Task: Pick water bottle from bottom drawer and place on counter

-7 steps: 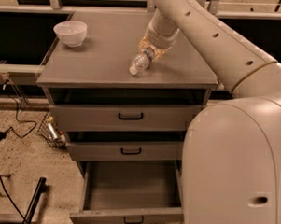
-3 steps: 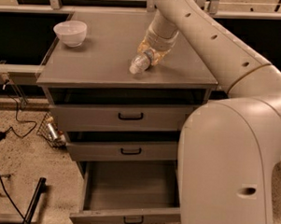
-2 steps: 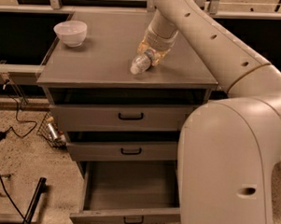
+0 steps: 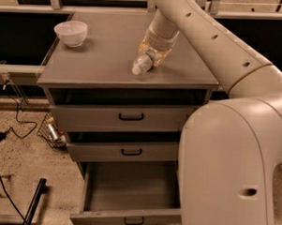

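Note:
The water bottle (image 4: 143,64) lies tilted on the counter (image 4: 96,56) near its middle right, white cap pointing toward the front left. My gripper (image 4: 152,53) comes down from the upper right and is partly open around the bottle's body. Whether the bottle rests on the counter or hangs just above it, I cannot tell. Below, the bottom drawer (image 4: 130,191) is pulled out, its grey inside bare, with its black handle (image 4: 134,221) at the front edge.
A white bowl (image 4: 71,33) sits at the counter's back left corner. The two upper drawers (image 4: 126,117) are slightly ajar. My arm's large pale housing (image 4: 232,165) blocks the right side. A wire basket (image 4: 53,131) and cables (image 4: 3,141) lie on the floor at left.
The gripper and bottle have stayed almost still over the counter. The arm's large housing at the right has shifted slightly to the left and up.

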`<state>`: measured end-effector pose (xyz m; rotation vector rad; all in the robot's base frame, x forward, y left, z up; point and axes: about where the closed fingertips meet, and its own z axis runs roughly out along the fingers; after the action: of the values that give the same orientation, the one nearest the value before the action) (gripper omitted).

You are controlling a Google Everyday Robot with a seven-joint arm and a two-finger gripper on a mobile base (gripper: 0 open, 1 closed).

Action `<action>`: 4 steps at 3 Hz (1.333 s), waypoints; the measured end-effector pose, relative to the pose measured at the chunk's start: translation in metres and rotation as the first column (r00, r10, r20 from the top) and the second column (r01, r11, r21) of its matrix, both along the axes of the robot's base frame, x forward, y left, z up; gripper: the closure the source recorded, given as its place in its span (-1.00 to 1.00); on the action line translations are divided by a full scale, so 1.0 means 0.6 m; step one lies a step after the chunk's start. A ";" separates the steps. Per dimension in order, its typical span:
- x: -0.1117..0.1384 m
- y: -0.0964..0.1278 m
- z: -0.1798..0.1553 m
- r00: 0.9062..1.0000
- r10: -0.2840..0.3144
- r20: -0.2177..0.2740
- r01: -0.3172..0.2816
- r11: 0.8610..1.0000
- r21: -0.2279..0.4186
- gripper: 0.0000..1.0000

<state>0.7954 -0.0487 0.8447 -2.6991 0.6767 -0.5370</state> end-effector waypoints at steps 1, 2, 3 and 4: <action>0.000 0.000 0.000 1.000 0.000 0.000 0.000 1.000 0.000 -0.12; 0.000 0.000 0.000 1.000 0.000 0.000 0.000 1.000 0.000 -0.32; 0.000 0.000 0.000 1.000 0.000 0.000 0.000 1.000 0.000 -0.57; 0.000 0.000 0.000 1.000 0.000 0.000 0.000 1.000 0.000 -0.84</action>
<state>0.7954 -0.0487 0.8446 -2.6992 0.6767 -0.5368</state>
